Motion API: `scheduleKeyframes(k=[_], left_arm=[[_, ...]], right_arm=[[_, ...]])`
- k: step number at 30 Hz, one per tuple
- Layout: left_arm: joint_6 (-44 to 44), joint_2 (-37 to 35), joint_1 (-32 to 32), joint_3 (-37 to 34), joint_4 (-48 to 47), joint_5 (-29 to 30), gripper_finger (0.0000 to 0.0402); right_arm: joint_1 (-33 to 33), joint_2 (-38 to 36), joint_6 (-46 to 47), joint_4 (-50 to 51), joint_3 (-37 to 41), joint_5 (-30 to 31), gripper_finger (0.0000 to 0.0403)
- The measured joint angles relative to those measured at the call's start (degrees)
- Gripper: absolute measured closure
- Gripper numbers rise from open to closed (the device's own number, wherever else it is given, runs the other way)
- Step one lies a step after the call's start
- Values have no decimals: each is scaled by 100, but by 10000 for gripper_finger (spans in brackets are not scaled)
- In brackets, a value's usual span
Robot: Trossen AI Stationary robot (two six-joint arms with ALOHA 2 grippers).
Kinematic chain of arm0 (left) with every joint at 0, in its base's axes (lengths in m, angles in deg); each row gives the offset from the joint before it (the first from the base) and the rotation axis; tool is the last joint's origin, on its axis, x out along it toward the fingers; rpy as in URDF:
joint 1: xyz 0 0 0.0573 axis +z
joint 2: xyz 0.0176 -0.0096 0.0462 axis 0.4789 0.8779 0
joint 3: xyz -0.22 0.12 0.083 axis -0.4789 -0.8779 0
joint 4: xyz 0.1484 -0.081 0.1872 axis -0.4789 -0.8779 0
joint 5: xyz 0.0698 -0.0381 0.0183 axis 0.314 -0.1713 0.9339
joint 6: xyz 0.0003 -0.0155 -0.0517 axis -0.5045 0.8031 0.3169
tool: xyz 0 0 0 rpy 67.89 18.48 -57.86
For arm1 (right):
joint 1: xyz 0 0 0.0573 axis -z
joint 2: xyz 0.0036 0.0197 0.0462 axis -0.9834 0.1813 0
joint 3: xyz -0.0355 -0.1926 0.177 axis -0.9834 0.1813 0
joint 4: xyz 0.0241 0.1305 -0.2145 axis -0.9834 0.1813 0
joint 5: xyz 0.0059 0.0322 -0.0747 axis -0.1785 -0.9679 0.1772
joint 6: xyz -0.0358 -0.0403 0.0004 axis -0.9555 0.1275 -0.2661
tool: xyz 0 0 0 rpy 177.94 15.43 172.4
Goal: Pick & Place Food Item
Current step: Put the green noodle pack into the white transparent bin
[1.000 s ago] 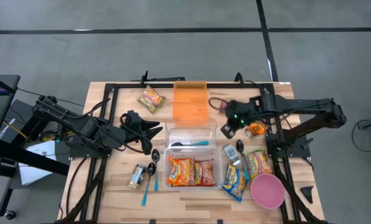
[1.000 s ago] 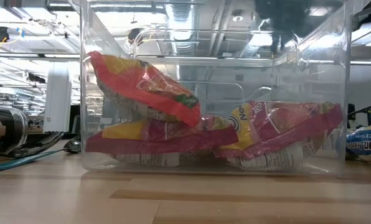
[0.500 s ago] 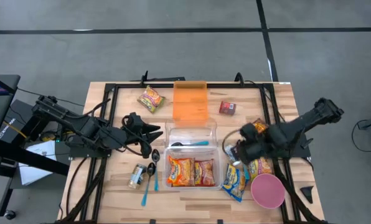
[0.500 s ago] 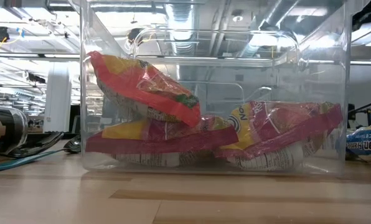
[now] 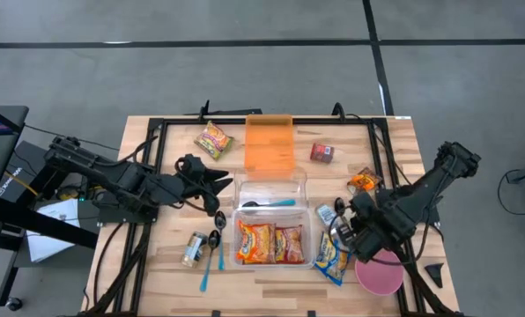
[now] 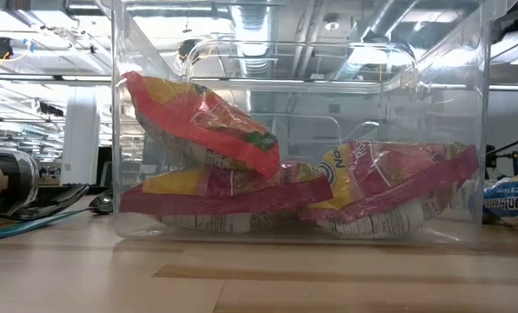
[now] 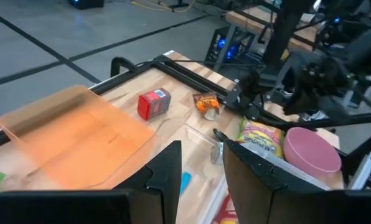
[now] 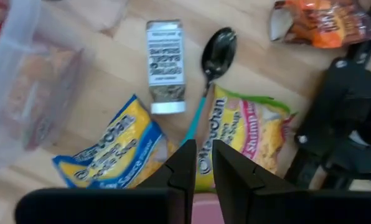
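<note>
We see the right gripper (image 5: 341, 236) hovering over the ramen packets (image 8: 235, 140) lying beside the clear container (image 5: 242, 195), its fingers (image 8: 184, 168) nearly together with nothing between them. The left gripper (image 5: 226, 180) waits by the container's far-left corner, fingers narrowly apart and empty. Three more packets (image 5: 269, 242) sit inside the container.

The right pincer (image 5: 343, 231) has swung from beside the small red box (image 5: 321, 153) to the clear bin's (image 5: 308, 231) right side, over the ramen packets (image 5: 333, 253).
</note>
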State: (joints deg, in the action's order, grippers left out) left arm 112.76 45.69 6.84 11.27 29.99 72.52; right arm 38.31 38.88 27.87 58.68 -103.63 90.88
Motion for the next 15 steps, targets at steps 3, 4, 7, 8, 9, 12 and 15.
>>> scheduleKeyframes(k=[3,4,7,8,9,12,15], left_arm=[[7,-2,83,0,40,-17,289],[7,-2,103,0,53,-21,289],[12,-2,131,0,128,-21,289],[13,-2,131,0,121,-21,289],[13,-2,131,0,116,-23,289],[17,24,131,0,138,-21,289],[17,72,131,0,212,-21,289]], right_arm=[[-184,-52,-128,-182,0,-4,354],[-256,-53,-155,-227,0,-23,354],[-477,-58,-74,-111,0,-320,354],[-558,-58,73,-4,0,-445,354],[-638,-58,256,119,0,-540,354],[-832,-121,766,314,122,-644,354],[-938,-490,1171,-306,681,-687,354]])
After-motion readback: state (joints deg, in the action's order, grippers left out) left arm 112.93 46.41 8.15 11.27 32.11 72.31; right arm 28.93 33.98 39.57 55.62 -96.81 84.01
